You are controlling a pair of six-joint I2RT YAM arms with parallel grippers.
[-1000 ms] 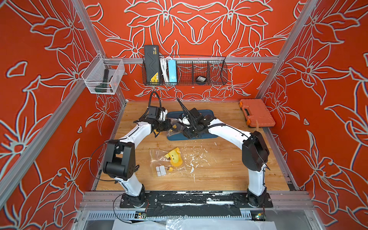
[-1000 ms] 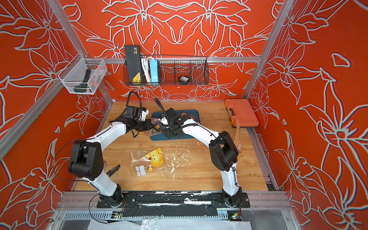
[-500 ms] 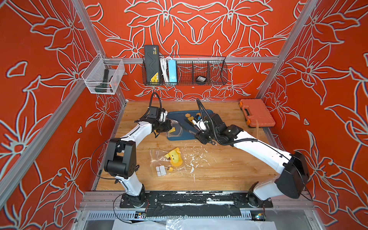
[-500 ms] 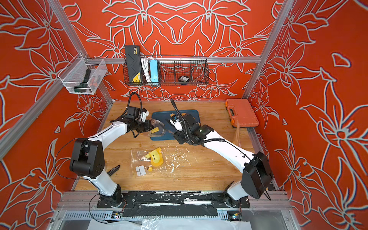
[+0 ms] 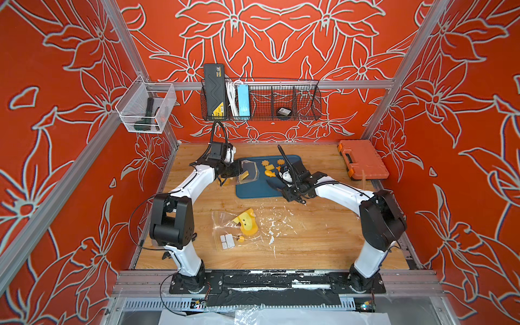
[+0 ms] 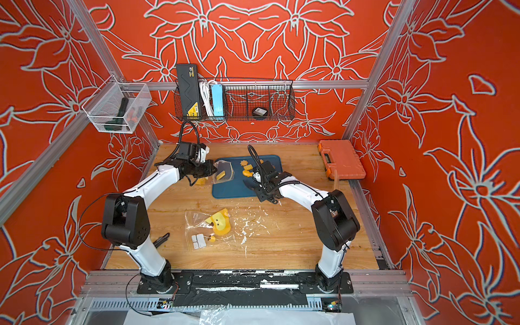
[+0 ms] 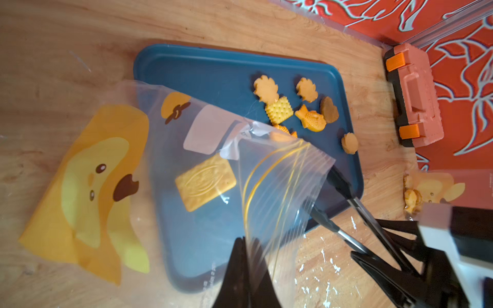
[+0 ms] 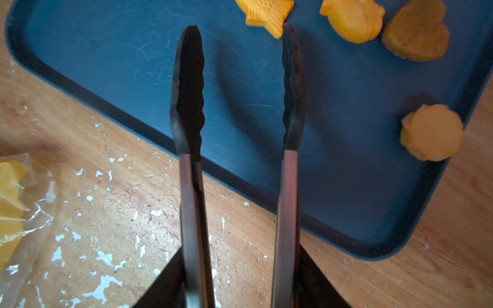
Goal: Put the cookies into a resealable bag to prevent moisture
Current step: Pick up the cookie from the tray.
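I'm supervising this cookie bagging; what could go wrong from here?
The left gripper pinches the resealable bag at one spot of its zip edge, so the mouth may sag shut against the tongs. The flower cookie at the rim of the blue tray could get nudged onto the wooden table.

Wooden table (image 5: 309, 239); blue tray (image 5: 253, 190), bag (image 5: 225, 228), toolbox (image 5: 363, 160)

Orange-red walls (image 5: 281, 42) carry white-outlined flowers. The tray (image 7: 213, 74) is dark blue; the cookies (image 7: 310, 121) are golden-yellow and orange, one brown; the tongs (image 8: 186, 88) are black-tipped. The resealable bag (image 7: 165, 149) is clear, with a yellow zip line, a yellow cartoon figure and white squares.
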